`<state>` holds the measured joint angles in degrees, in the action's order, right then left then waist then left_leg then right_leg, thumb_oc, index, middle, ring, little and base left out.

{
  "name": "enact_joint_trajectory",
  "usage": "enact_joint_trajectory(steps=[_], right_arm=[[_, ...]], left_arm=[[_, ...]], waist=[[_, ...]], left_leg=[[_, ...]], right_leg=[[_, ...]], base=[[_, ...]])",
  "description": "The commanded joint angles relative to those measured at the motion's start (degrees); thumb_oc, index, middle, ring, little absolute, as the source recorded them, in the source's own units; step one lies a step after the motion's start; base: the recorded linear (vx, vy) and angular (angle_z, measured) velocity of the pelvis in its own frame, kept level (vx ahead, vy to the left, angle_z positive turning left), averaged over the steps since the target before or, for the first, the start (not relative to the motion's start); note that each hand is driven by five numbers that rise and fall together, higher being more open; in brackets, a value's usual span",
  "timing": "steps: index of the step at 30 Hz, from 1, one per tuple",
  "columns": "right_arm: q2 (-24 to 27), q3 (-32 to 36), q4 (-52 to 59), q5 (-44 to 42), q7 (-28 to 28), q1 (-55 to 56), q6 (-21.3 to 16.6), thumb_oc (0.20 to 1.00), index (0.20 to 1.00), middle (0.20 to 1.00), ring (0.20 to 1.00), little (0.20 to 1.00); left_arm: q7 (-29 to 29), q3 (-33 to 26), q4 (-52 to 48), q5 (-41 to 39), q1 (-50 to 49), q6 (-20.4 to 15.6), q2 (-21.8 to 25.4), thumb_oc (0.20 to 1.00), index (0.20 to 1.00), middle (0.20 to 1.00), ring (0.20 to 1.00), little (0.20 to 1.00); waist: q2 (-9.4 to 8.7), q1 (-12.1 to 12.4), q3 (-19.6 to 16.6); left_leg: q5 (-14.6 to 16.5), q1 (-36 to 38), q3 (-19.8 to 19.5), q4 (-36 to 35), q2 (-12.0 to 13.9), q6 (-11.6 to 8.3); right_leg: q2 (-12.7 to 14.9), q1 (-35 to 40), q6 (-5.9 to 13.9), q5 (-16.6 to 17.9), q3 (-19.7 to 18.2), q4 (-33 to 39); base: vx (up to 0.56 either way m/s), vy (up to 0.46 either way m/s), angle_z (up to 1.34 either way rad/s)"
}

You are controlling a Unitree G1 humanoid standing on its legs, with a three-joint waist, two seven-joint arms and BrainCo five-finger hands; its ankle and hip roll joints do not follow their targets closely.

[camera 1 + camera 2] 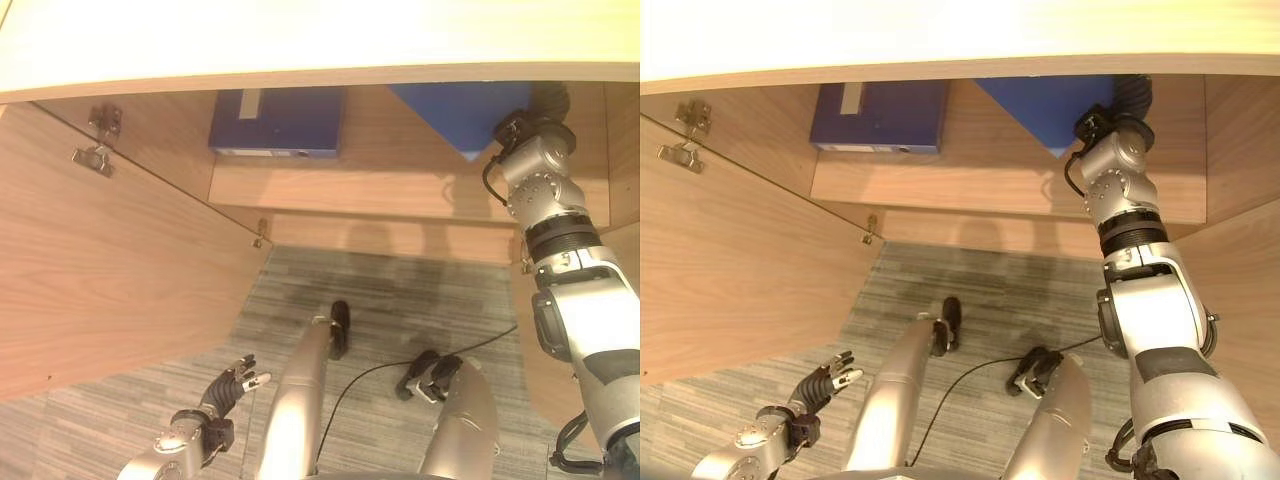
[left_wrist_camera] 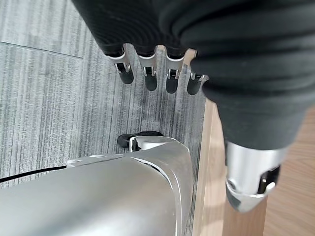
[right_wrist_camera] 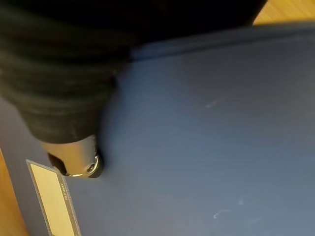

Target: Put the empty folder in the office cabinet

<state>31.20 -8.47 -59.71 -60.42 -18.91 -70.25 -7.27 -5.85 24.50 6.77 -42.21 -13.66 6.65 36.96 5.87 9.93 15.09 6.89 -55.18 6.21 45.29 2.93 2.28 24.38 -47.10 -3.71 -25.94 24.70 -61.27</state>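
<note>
A blue folder [image 1: 460, 110] hangs tilted inside the open wooden cabinet, its corner pointing down above the shelf [image 1: 380, 190]. My right hand [image 1: 548, 100] reaches in under the cabinet top and is shut on the folder. In the right wrist view the thumb [image 3: 78, 164] presses on the folder's blue face [image 3: 206, 147], next to a pale label [image 3: 51, 199]. My left hand [image 1: 235, 385] hangs low by the open left door, fingers [image 2: 147, 78] straight, holding nothing.
A second blue folder [image 1: 278, 122] lies flat on the shelf's left part. The left door [image 1: 110, 270] stands wide open, with hinges [image 1: 95, 155] on it. The right door [image 1: 1240, 260] is open beside my right arm. Grey carpet [image 1: 400, 290] lies below.
</note>
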Motion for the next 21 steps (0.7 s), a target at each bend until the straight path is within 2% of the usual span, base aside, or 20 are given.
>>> enact_joint_trajectory(steps=[1,8,15,21], right_arm=[[4.6,4.9,0.8,-11.5,-1.5,-9.1,-6.9,0.2,0.2,0.2,0.2,0.2],[4.6,8.0,-4.0,-15.9,-4.5,-10.8,-8.8,0.2,0.2,0.2,0.2,0.2],[-0.1,12.7,-3.8,-19.0,-7.3,-8.0,-11.9,0.2,0.2,0.2,0.2,0.2],[-5.3,16.6,-1.1,-20.4,-8.2,-3.8,-14.5,0.2,0.2,0.2,0.2,0.2]], left_arm=[[-1.9,-1.3,-1.2,0.0,-1.4,-0.2,2.1,1.0,1.0,1.0,1.0,1.0],[-3.0,-1.3,0.6,0.9,-0.1,-0.2,2.4,1.0,1.0,1.0,1.0,1.0],[-4.1,-0.3,1.0,2.1,1.1,-0.6,2.8,1.0,1.0,1.0,1.0,1.0],[-4.7,1.3,1.6,4.1,2.9,-0.5,2.5,1.0,1.0,1.0,1.0,1.0]], waist=[[-1.08,1.9,-1.0],[-1.18,3.5,-0.7],[0.53,5.1,0.2],[2.91,6.1,1.1]], left_leg=[[12.5,4.2,-1.9,4.3,-1.1,2.32],[12.5,4.1,-2.8,4.2,-2.0,2.17],[12.8,1.8,-3.6,6.2,-3.0,2.38],[12.8,-1.3,-3.8,7.8,-3.9,2.49]], right_leg=[[-3.4,3.9,0.41,-0.1,-4.5,6.3],[-3.2,4.6,0.44,-0.9,-4.1,5.9],[-2.1,3.5,0.38,-2.0,-3.5,3.7],[-0.1,0.9,0.38,-3.0,-3.8,1.1]], base=[[0.02,-0.022,0.2],[0.01,-0.027,0.12],[0.0,-0.006,0.13],[0.0,0.008,0.16]])
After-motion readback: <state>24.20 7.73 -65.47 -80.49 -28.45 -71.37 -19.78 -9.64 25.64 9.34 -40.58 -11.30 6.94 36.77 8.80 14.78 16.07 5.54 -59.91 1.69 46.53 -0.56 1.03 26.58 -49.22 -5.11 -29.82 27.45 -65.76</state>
